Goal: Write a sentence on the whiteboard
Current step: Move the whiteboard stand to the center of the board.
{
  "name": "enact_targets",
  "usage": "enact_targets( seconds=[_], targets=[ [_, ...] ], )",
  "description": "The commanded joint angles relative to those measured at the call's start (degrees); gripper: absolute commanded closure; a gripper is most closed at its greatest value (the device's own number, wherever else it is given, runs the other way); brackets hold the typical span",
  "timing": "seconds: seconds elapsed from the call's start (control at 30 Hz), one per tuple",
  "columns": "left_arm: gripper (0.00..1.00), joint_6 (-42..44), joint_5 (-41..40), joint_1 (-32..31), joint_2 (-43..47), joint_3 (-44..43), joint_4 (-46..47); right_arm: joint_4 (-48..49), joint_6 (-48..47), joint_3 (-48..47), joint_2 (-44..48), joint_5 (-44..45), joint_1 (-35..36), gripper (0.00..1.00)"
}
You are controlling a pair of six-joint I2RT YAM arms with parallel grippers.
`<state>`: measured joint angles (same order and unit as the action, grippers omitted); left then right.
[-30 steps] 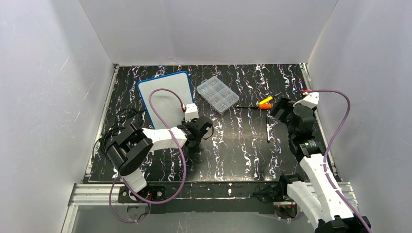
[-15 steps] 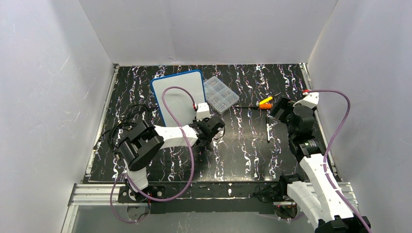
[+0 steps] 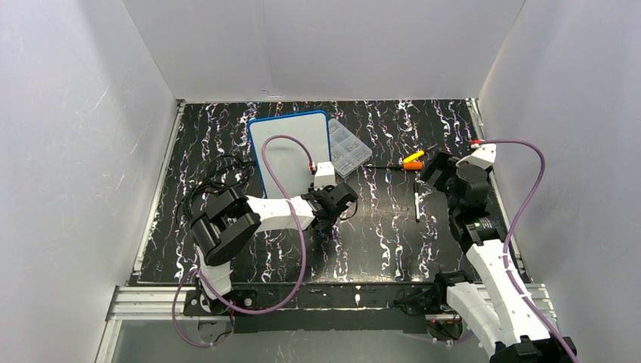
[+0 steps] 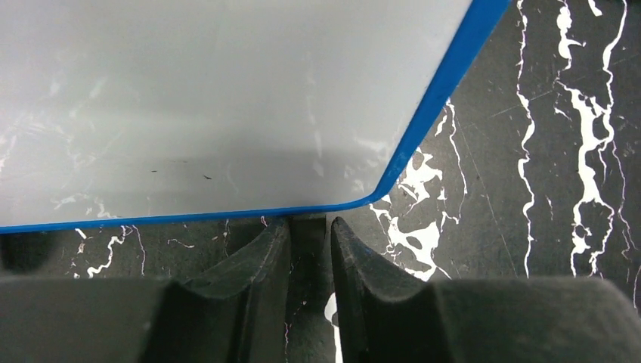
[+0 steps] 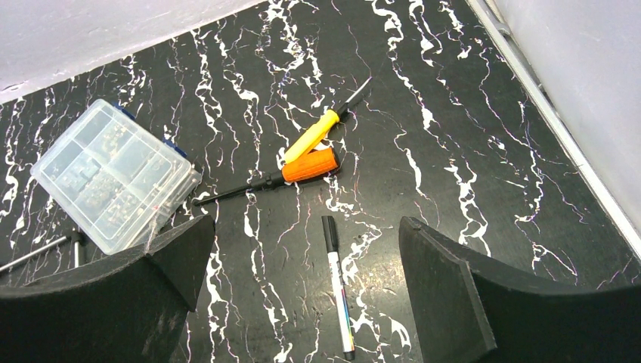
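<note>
The blank whiteboard (image 3: 291, 123) lies at the table's (image 3: 378, 227) eleven o'clock. Its near corner is met by the nearly closed left gripper (image 4: 310, 227) — no pinch can be confirmed — presumably for repositioning. The right gripper (image 5: 304, 234) is held wide open above the marker (image 5: 338, 299), awaiting pickup.

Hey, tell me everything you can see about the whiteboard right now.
The whiteboard is a rectangular white panel in a thin blue frame with rounded corners. Its surface is blank apart from faint smudges and tiny dark specks. It sits far-centre on the table, its right edge overlapping the clear compartment box. The left gripper, nearly shut, is at its near edge beside a corner.
</note>
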<state>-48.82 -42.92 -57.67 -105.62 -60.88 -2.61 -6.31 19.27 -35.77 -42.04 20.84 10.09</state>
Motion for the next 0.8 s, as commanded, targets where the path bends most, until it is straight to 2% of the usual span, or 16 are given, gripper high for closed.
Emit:
enact_targets(
  seconds=[0.0, 0.17, 0.4, 0.53, 0.67, 0.77],
  targets=[
    [0.69, 0.38, -0.88, -0.48, 5.21, 1.57, 2.03, 1.74, -0.81, -0.63, 0.51, -0.24, -0.24, 0.0],
    [0.49, 0.74, 0.32, -0.55, 10.13, 4.54, 0.69, 1.49, -0.68, -0.86, 0.37, -0.86, -0.24, 0.0],
    [0.33, 2.28, 3.55, -0.7, 20.16, 9.0, -1.87, -1.7, -0.35, -3.23, 0.22, -1.73, -0.24, 0.0],
    [0.23, 8.03, 12.19, -0.69, 25.97, 9.29, -5.39, -6.54, 0.04, -5.64, -1.03, -1.99, -0.24, 0.0],
    [0.18, 14.6, 20.48, -0.58, 31.43, 7.08, -12.49, -13.08, 1.84, -7.84, -5.72, -6.92, -0.24, 0.0],
    [0.15, 22.96, 28.77, 1.08, 35.29, 2.76, -16.73, -17.66, 1.96, -8.89, -11.24, -12.35, -0.24, 0.11]
  ],
)
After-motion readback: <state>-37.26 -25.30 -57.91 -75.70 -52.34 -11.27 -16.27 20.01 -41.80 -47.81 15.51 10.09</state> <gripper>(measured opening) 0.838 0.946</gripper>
